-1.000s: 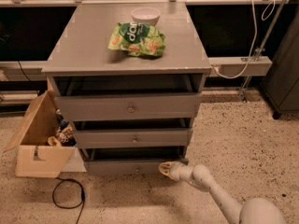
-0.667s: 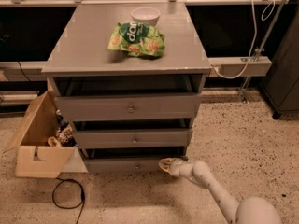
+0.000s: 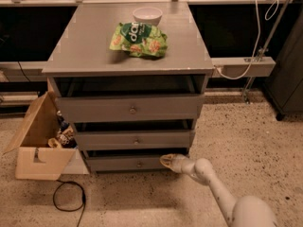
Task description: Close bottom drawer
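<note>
The grey cabinet [image 3: 128, 56] has three drawers. The bottom drawer [image 3: 128, 163] is the lowest, with a low flat front and a small round knob [image 3: 139, 164]; it sticks out a little from the cabinet. My gripper [image 3: 165, 161] is low near the floor, at the right end of the bottom drawer's front, touching or nearly touching it. My white arm [image 3: 213, 183] reaches in from the lower right. The middle drawer [image 3: 135, 139] and top drawer [image 3: 130, 109] also stand slightly out.
A green snack bag [image 3: 139, 39] and a white bowl [image 3: 147, 16] sit on the cabinet top. An open cardboard box [image 3: 40, 143] with items stands on the floor to the left. A black cable loop [image 3: 68, 197] lies in front of it. A dark cabinet [image 3: 289, 79] stands at the right.
My gripper has moved left and toward the cabinet, reaching the right end of the bottom drawer's front. The drawer looks pushed further in.
</note>
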`<state>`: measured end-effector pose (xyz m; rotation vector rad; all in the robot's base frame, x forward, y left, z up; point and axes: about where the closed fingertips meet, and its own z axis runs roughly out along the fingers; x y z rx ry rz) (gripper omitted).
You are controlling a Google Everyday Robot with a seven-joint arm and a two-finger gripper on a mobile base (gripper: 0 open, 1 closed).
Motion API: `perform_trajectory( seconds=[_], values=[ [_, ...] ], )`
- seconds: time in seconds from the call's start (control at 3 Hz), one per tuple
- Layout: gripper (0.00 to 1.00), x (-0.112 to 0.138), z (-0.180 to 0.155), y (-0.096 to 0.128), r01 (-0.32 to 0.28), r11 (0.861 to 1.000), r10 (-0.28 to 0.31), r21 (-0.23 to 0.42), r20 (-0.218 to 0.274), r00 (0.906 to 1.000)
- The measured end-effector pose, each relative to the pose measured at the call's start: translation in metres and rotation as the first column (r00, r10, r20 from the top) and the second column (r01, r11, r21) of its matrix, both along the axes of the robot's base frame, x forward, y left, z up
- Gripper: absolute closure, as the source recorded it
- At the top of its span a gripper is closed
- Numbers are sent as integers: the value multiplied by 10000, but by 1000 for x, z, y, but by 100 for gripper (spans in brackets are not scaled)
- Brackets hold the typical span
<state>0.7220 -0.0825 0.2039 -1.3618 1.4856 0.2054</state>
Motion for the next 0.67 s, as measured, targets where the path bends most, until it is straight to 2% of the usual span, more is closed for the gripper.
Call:
perform_trajectory(
  seconds=[0.33, 0.67],
  values=[
    [100, -1, 0, 0, -1, 10000, 1, 1, 0, 10000],
    [100, -35, 3, -37, -217, 9992, 221, 336, -112, 9997]
  ],
)
